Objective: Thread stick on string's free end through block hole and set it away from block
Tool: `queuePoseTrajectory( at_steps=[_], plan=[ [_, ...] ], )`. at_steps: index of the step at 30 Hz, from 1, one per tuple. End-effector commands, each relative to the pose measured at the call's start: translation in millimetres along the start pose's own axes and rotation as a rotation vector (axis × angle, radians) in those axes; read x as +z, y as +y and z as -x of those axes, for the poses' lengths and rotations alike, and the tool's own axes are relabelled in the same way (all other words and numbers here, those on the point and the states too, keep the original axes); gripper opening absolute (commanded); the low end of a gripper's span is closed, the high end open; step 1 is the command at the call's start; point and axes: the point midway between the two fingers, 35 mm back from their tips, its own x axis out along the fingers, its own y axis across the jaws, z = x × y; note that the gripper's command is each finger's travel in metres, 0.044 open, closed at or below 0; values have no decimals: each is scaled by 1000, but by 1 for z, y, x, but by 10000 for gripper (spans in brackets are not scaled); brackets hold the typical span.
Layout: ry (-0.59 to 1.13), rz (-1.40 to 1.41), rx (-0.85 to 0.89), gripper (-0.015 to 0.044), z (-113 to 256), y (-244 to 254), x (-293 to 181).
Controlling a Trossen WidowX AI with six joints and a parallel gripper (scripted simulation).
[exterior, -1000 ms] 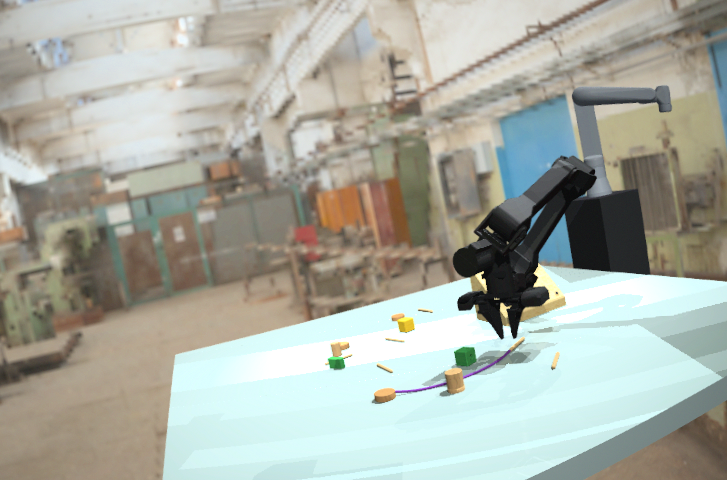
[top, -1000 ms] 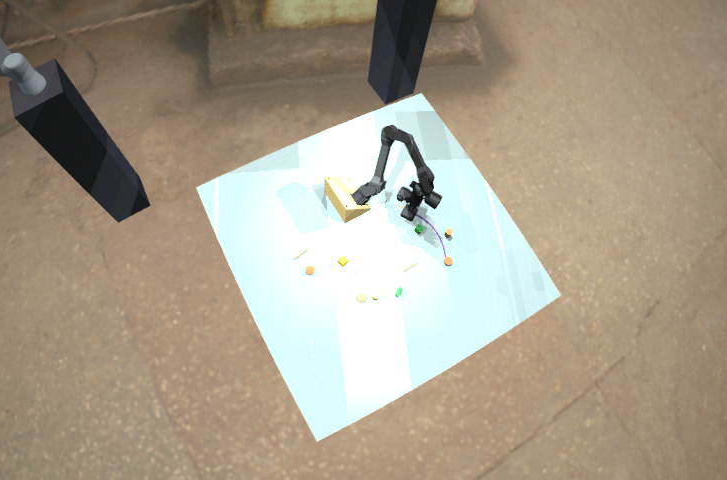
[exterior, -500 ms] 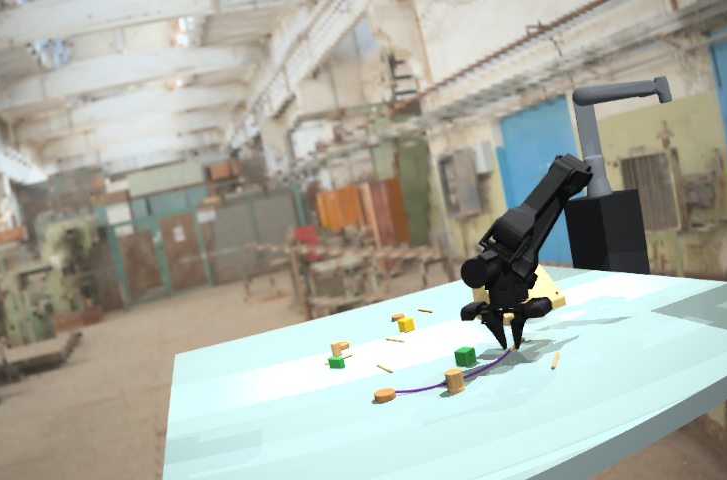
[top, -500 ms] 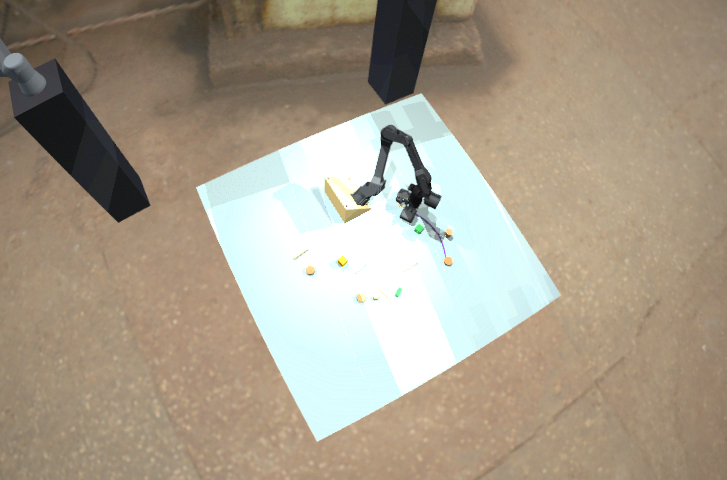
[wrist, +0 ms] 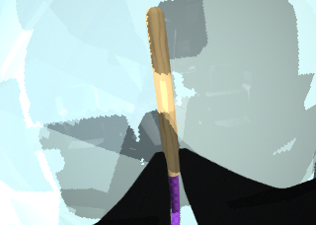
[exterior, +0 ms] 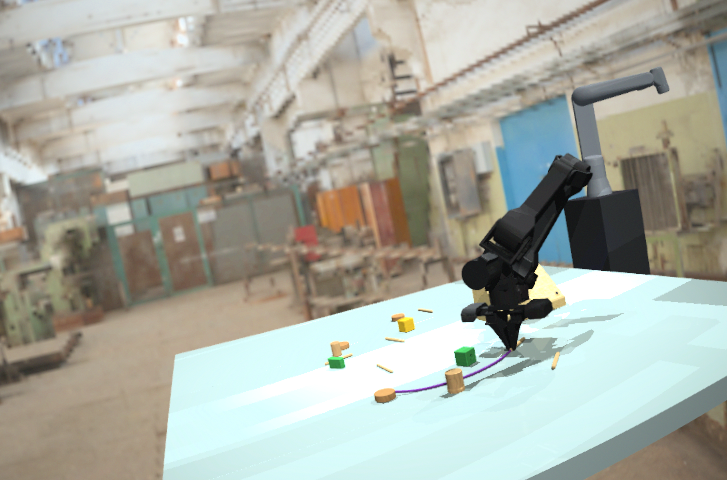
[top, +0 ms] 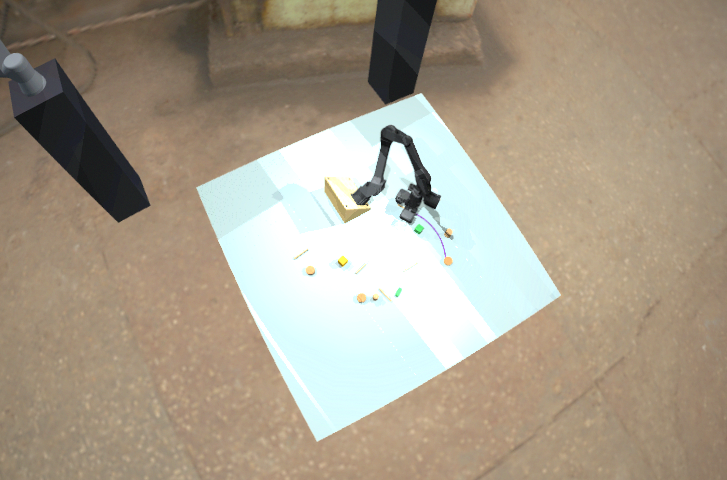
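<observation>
The wooden stick [exterior: 521, 341] [wrist: 164, 94] is between the fingertips of my gripper [exterior: 510, 347] [wrist: 171, 158], which is shut on it near its string end, low at the table. Most of the stick sticks out past the fingers. The purple string [top: 440, 234] [exterior: 423, 389] [wrist: 175, 200] curves from it to the round button [top: 447, 260] [exterior: 385, 395]. The pale wooden block [top: 340, 200] [exterior: 549, 295] stands beside the arm's base, apart from the gripper and partly hidden by the arm in the exterior view. I cannot make out its hole.
A green cube [top: 419, 228] [exterior: 464, 356] and a wooden cylinder [top: 448, 232] [exterior: 454, 381] stand close to the string. A loose stick [exterior: 555, 360] lies near the gripper. A yellow cube [top: 342, 260] [exterior: 406, 324], several loose sticks and other small pieces lie farther off.
</observation>
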Motion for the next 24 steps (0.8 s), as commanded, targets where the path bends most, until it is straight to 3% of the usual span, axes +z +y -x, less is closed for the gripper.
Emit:
queuePoseTrajectory(
  at_steps=[1, 24],
  plan=[
    [0, 1, 0, 0, 0, 0, 0],
    [-5, 2, 7, 0, 24, 2, -1]
  ],
)
